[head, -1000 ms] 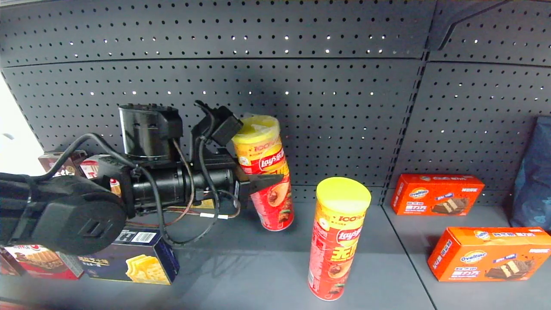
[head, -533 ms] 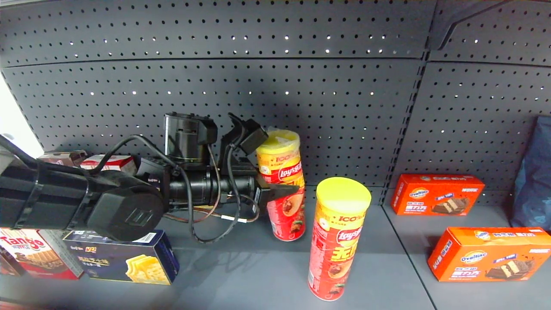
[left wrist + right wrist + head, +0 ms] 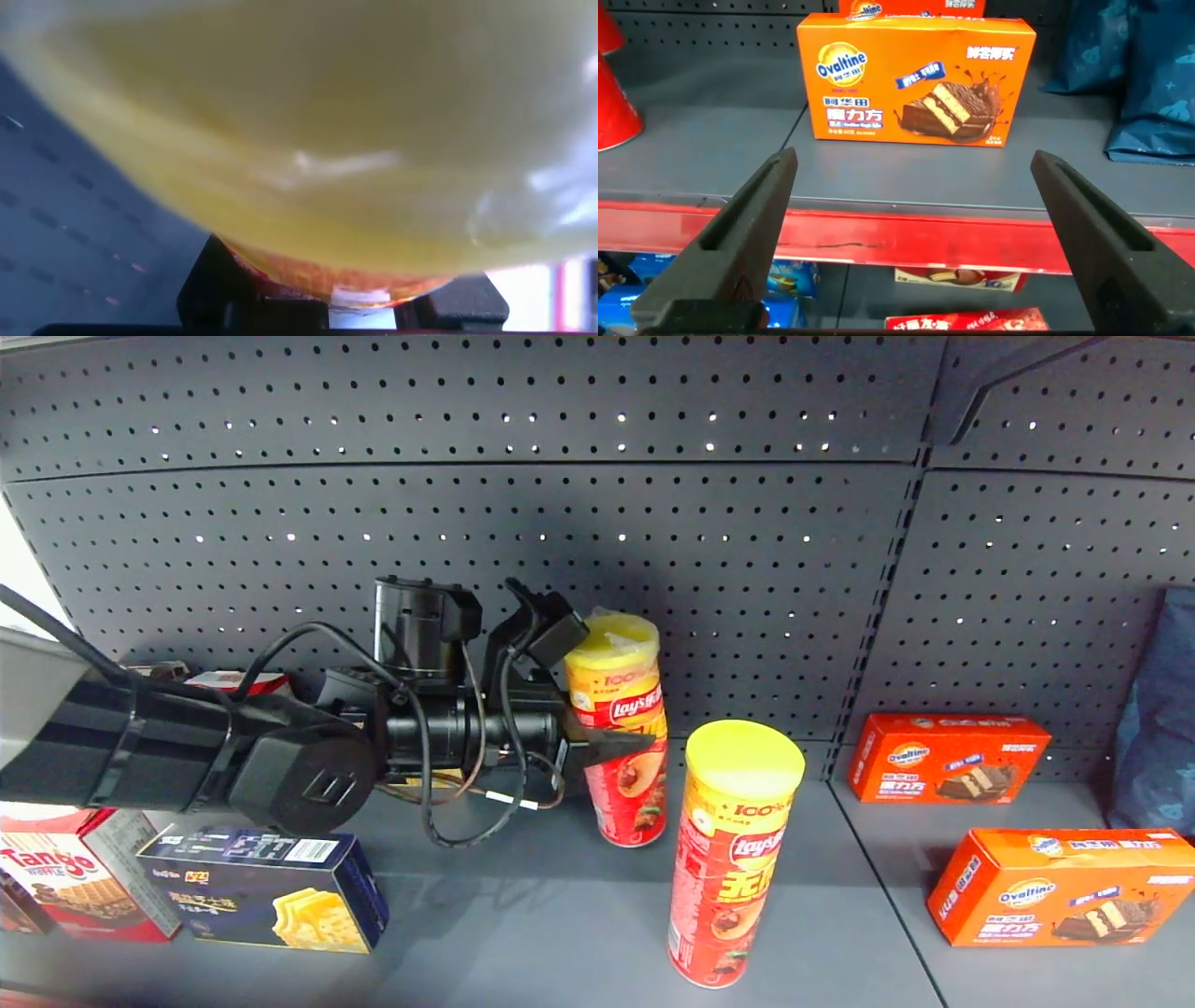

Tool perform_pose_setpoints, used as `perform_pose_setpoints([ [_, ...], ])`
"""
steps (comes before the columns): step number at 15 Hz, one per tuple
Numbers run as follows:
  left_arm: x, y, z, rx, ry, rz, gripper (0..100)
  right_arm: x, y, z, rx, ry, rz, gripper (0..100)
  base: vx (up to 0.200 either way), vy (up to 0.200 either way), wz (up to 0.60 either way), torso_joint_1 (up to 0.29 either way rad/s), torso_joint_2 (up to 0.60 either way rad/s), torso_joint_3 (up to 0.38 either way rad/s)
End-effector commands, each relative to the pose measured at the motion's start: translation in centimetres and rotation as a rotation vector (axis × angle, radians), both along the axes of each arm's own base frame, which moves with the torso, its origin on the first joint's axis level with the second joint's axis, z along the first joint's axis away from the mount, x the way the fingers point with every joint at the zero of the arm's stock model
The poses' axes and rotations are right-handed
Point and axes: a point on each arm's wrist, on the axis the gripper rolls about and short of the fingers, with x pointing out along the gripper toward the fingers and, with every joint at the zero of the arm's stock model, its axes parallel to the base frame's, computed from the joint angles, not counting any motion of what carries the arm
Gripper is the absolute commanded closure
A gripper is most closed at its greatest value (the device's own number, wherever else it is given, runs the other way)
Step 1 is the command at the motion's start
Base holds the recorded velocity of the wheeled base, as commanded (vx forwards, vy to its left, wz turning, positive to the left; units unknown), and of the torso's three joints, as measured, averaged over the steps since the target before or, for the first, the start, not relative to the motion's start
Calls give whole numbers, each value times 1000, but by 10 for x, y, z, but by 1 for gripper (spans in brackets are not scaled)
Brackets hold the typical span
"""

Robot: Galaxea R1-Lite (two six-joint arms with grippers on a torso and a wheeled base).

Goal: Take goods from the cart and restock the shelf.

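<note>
Placement step in hand: the chip can (image 3: 616, 683) is clamped at mid-height by the left gripper (image 3: 624, 743), low at the shelf (image 3: 560, 915) rear (slightly tilted). Next, squaring upright and release are called for.

Head view. The shelf (image 3: 523, 924) spans the lower frame, and the back panel (image 3: 560, 504) rises behind it across the upper frame. Centre: my left gripper (image 3: 618, 739), entering from the left, is clamped round the held can (image 3: 616, 681), which stands nearly upright just before the panel. The front can (image 3: 738, 859) stands upright to its right, nearer the shelf's front, apart from it. Lower left: the cracker box (image 3: 271, 891) lies below my arm, with the wafer box (image 3: 65, 887) just beside it on the left. Right: the rear box (image 3: 943, 756) lies by the panel, the near box (image 3: 1055, 887) lies before it, and a bag (image 3: 1162, 709) is at the frame's edge. My right gripper (image 3: 913, 159) sits before the shelf's front edge, facing the near box.
</note>
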Motion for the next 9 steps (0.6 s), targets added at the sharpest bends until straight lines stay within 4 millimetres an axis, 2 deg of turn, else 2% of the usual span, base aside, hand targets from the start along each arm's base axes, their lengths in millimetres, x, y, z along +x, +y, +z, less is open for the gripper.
perform_pose_setpoints([
  [1,16,-3,-8,21,-36,-6,100,0,0,0,0,1,0,0,0,0,0,0,0,0],
  [5,19,-7,-13,30,-31,-16,100,0,0,0,1,1,0,0,0,0,0,0,0,0],
  [9,17,-6,-14,11,-37,-104,100,0,0,0,1,1,0,0,0,0,0,0,0,0],
])
